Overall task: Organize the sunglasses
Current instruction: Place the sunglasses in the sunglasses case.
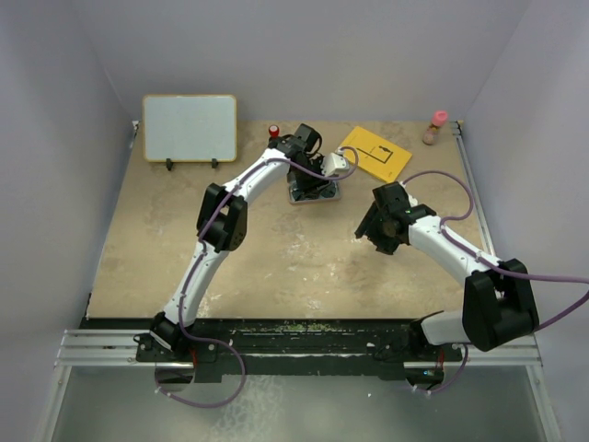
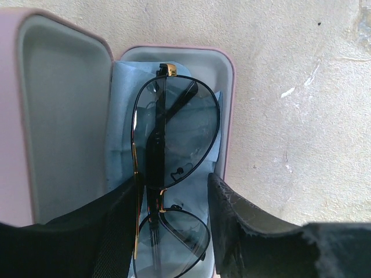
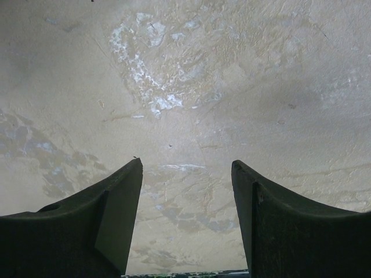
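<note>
Left fingers [image 2: 243,231] apart, flanking near lens of sunglasses [image 2: 174,145]. Sunglasses folded, lying on blue cloth [image 2: 122,116] inside open pink case [image 2: 64,116], long axis along case, pointing away from wrist. Right fingers [image 3: 290,231] apart above counter [image 3: 185,87].

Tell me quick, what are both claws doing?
Left claw: straddles the sunglasses; not gripping.
Right claw: open, empty.
</note>
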Robot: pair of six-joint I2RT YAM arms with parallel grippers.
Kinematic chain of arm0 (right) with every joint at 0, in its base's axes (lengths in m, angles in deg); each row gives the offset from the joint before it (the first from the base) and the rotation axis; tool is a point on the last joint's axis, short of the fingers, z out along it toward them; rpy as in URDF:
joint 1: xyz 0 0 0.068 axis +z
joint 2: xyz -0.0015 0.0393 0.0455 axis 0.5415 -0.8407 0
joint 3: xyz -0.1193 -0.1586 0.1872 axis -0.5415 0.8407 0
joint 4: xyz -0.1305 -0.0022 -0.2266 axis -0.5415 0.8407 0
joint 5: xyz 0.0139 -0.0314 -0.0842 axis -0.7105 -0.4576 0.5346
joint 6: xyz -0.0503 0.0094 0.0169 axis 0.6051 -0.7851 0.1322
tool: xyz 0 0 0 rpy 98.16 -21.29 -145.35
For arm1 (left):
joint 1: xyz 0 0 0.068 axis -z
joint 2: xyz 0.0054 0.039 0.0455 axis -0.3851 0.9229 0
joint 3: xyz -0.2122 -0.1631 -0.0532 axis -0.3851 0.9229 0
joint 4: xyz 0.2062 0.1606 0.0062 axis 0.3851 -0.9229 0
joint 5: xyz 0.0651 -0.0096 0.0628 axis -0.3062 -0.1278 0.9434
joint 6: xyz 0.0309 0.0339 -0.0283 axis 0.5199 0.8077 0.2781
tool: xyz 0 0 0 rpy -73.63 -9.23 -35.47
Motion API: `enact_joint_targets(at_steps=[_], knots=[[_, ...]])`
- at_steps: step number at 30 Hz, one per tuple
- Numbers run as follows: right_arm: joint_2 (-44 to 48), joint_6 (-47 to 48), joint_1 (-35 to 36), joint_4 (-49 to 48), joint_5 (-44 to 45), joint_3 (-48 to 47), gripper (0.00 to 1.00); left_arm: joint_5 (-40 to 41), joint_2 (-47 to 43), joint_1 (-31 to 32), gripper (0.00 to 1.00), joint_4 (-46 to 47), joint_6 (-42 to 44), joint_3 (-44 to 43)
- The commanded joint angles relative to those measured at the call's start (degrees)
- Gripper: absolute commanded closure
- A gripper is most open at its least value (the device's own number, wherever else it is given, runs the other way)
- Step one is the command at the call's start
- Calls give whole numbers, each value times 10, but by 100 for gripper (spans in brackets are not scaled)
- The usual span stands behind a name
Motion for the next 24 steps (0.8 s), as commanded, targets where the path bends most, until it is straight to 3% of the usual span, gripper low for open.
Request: enact_joint_targets(at_steps=[1,24], knots=[[5,-10,-2,-4,-8,6,34,2,-45,2,48,9,-10,-1],[-6,-5,-2,-24,-17,-17,33,98,-156,11,44,18,-40,36]])
